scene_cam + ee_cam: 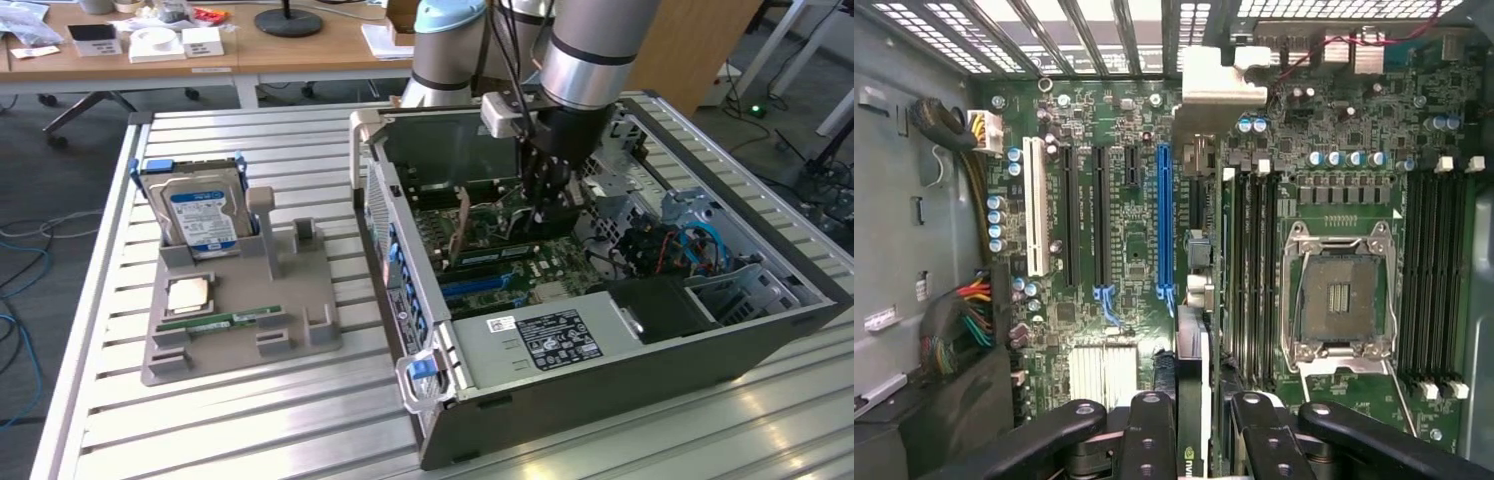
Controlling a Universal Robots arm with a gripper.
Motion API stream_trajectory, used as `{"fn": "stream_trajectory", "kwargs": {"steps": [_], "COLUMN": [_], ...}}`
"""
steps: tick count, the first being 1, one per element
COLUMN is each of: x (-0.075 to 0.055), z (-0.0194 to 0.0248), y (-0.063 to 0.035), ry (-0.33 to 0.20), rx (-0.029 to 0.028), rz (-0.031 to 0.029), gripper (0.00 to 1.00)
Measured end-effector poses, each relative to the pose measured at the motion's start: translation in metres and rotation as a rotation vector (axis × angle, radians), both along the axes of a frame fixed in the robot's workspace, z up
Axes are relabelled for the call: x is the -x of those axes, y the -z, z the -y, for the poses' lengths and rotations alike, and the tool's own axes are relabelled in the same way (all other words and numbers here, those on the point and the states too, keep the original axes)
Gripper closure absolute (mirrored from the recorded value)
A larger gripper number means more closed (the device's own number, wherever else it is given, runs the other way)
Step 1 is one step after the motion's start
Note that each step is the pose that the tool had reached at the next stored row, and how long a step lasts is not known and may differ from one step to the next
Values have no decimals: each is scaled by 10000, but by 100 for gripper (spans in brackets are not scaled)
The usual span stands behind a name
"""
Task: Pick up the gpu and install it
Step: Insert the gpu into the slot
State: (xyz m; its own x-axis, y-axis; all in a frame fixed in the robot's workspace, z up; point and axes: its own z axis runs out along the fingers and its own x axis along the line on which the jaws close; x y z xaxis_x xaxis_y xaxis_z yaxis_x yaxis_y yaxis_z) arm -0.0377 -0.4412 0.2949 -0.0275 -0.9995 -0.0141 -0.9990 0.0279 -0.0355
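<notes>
Slatted metal table [267, 420], bearing an open computer case [747, 330]. Step in hand, as judged: installation. The gripper [1199, 440] is inside the case over the motherboard [1134, 265], partly closed on the gpu [1191, 400], which is held edge-on between its fingers. Seating likely calls for the card edge squared over the long blue slot [1165, 220], just beside it.

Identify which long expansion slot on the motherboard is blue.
The slot lying closest to the gpu in the gripper; the other long slots are white or black.
</notes>
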Motion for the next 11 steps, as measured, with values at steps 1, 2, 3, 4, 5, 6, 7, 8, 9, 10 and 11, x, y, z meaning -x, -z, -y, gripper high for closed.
{"fn": "stream_trajectory", "kwargs": {"steps": [1,2,3,4,5,6,7,8,9,10,11], "x": [9,19,30,40,48,53,58,77,89,98,98], "z": [1,2,3,5,8,17,26,72,81,83,83], "y": [8,15,21,26,29,31,31,34,70,103,102], "ry": [-15,-29,-44,-56,-67,-77,-87,-107,-109,-109,-109], "rx": [0,0,1,1,0,-1,-1,0,0,0,1], "rz": [15,31,47,58,64,68,70,73,73,73,72], "gripper": [74,74,74,74,74,74,74,74,74,74,74]}}
